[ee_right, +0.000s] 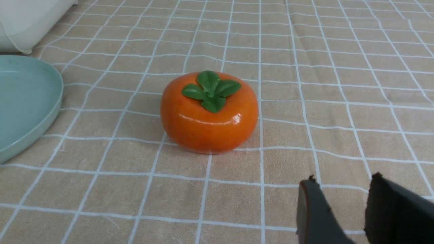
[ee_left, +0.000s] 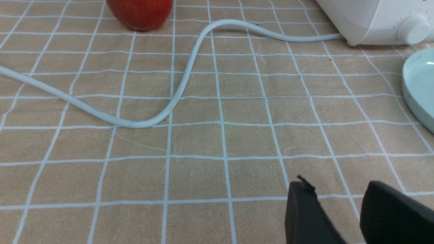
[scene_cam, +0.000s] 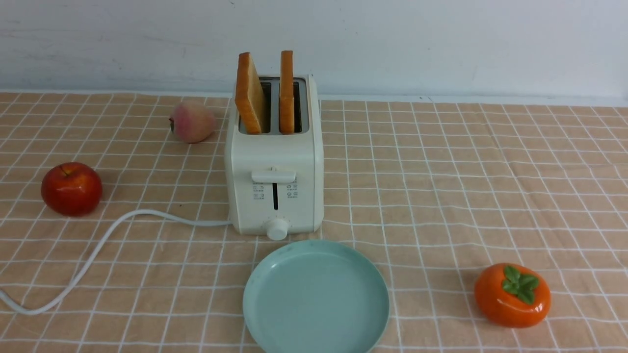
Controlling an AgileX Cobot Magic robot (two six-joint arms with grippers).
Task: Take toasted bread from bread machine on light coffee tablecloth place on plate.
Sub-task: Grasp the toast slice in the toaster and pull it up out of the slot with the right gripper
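Both slices of the toasted bread (scene_cam: 250, 93) stand on edge in the slots of the bread machine (scene_cam: 274, 162). It sits toward the far edge of the light coffee tablecloth (scene_cam: 441, 186), a little left of its middle. The slices' long axis runs near to far, their faces turned left and right, and the left one leans leftward. The plate (scene_cam: 314, 304) lies bare at the near edge, just in front of the machine.

The left gripper (ee_left: 339, 217) and right gripper (ee_right: 346, 213) hang low over the cloth, jaws moderately parted on nothing, so we place the bread ahead of and above both. We judge the left arm perhaps slightly nearer, though neither arm shows in the front view.

The apple (scene_cam: 71, 189), peach (scene_cam: 192, 121) and persimmon (scene_cam: 511, 295) sit well aside. Only the cord (ee_left: 181, 84) trails across the left arm's side.
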